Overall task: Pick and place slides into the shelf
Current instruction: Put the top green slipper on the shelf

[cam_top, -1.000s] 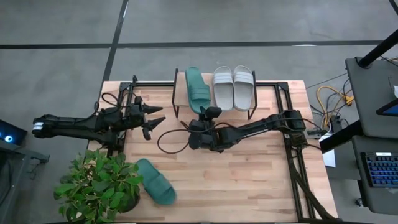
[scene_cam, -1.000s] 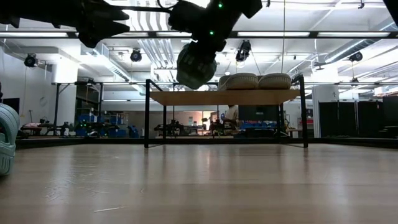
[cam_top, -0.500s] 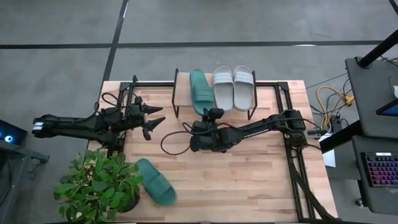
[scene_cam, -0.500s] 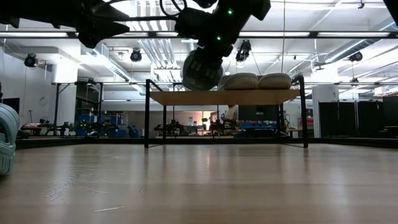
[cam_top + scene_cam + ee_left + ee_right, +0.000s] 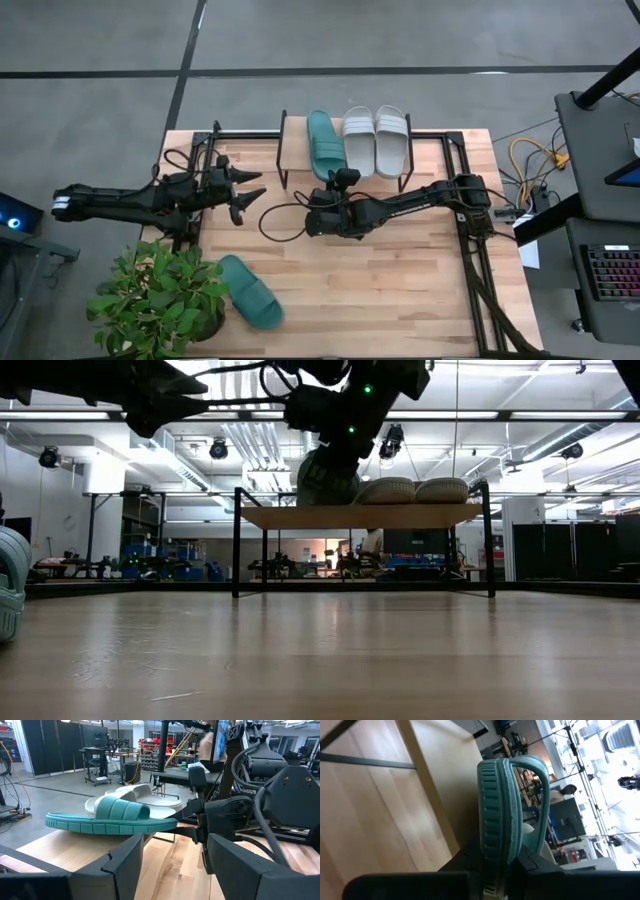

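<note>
While two grey slides [image 5: 376,140] lie on the shelf [image 5: 292,148], the right gripper [image 5: 333,180] clamps a teal slide [image 5: 322,143] beside them; the left gripper [image 5: 250,192] hangs open.

Bright overhead lights — arms silhouetted, perhaps backlit.

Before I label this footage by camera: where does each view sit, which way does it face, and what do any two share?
High view: overhead, straight down; both arms, left gripper open, waiting left of the shelf.
Low view: tabletop height, facing the shelf; arms enter from above.
Left wrist view: behind the left arm's own fingers, facing the teal slide.
Right wrist view: on the right arm, right gripper shut on the teal slide.
Shared: both wrist views show that slide at the shelf.
</note>
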Motion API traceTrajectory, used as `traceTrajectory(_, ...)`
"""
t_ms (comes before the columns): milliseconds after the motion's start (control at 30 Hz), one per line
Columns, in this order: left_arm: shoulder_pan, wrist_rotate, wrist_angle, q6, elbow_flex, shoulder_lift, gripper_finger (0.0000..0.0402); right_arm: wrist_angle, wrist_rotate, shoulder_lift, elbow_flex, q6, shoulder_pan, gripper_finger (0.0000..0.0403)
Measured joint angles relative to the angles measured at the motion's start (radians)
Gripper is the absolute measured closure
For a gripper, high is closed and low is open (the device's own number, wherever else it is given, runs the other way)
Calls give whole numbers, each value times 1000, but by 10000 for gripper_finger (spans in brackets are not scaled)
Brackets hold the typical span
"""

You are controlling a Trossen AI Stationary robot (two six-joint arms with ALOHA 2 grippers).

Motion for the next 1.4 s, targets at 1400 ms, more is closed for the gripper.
traceTrajectory(1400, 0, 0, -22, 0, 0, -1, 194, -239, -290, -4, 105, 66, -23, 287)
